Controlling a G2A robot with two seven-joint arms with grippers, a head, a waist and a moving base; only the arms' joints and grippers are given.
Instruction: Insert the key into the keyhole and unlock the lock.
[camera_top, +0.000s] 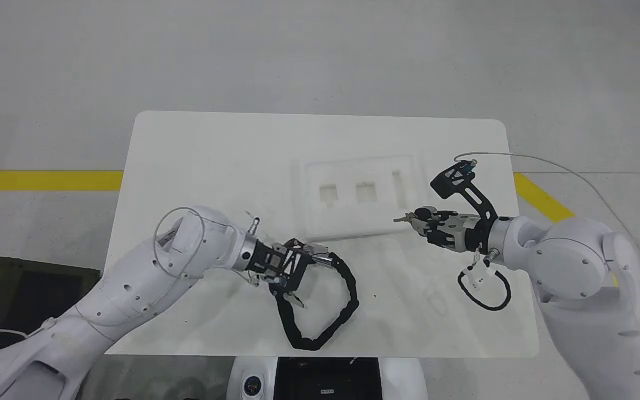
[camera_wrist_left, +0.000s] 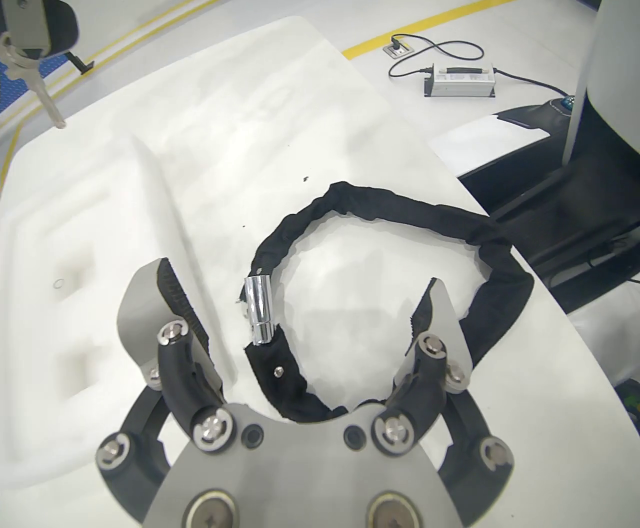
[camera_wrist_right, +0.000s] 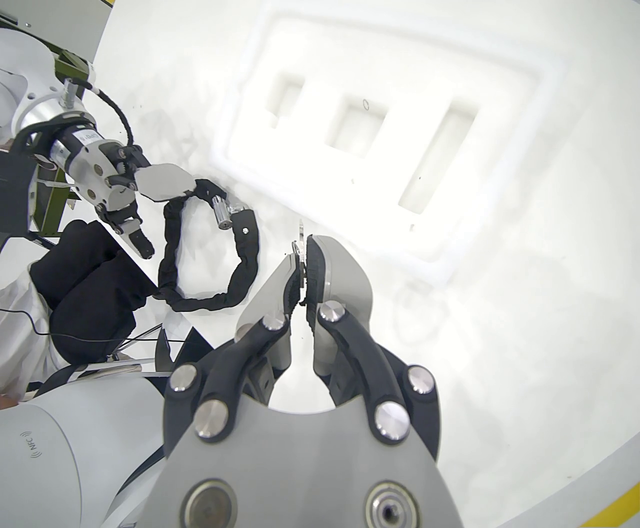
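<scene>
Black fabric-sleeved chain lock (camera_top: 322, 312) lay looped on the white worktop (camera_top: 200, 160), with its chrome cylinder (camera_wrist_left: 259, 310) end between the left gripper's (camera_wrist_left: 297, 280) wide-open jaws, not yet grasped. Well apart from it, the right gripper (camera_wrist_right: 302, 250) was clamped on the small metal key (camera_wrist_right: 301, 232), clear of the worktop. By this showing the key was in hand, while steadying the lock, inserting the key and turning it all remained.

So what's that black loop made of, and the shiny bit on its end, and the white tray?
The black loop looks like wrinkled woven fabric, likely a sleeve over a chain. The shiny bit appears polished metal, mirror-bright. The white tray seems matte foam, with soft-edged pockets.
</scene>
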